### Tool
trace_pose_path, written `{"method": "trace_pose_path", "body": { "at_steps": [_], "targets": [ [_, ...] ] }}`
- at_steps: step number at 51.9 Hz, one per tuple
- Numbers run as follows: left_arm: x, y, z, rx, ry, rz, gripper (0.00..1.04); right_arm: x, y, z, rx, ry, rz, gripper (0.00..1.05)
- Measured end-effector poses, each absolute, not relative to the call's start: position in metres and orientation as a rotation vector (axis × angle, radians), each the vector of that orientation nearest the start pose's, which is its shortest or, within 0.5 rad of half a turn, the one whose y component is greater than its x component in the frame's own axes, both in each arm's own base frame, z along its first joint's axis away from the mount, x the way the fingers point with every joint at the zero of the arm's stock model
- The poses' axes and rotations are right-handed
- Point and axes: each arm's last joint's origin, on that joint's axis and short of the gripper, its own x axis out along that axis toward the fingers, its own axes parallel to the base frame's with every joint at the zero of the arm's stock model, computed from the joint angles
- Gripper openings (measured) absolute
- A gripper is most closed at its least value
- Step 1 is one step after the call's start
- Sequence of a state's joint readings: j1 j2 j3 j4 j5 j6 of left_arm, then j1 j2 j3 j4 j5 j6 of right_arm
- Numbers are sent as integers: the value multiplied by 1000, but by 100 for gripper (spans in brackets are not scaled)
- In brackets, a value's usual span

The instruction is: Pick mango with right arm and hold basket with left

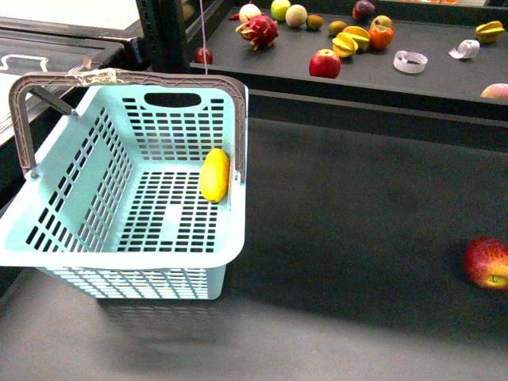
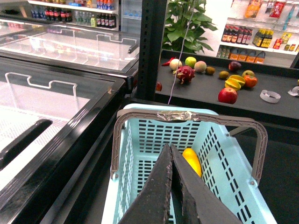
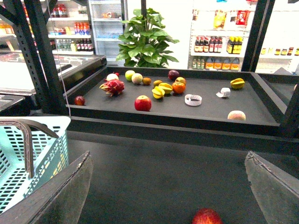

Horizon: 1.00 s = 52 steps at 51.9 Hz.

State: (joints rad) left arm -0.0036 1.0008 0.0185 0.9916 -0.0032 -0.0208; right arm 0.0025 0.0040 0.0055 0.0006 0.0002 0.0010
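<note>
Closed on nothing, the left gripper point(image 2: 172, 154) hides part of the basket point(image 2: 219, 154) floor just before the mango point(image 2: 192, 161); the wide-open right gripper point(image 3: 168, 186) is empty, shelf labels unreadable.

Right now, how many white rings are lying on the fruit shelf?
2. One white ring lies just right of the red apple. The second white ring is farther right, beside the yellow fruit. The right wrist view shows no others.
</note>
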Motion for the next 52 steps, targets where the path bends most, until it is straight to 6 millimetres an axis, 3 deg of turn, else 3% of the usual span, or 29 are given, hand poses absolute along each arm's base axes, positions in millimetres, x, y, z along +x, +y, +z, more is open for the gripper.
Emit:
{"method": "trace_pose_path", "body": {
  "at_steps": [17, 52],
  "targets": [
    [137, 0, 169, -14, -11, 0, 2, 98, 0, 165, 1, -2, 2, 97],
    [115, 0, 174, -8, -24, -1, 2, 98, 0, 165, 1, -2, 2, 97]
  ]
}}
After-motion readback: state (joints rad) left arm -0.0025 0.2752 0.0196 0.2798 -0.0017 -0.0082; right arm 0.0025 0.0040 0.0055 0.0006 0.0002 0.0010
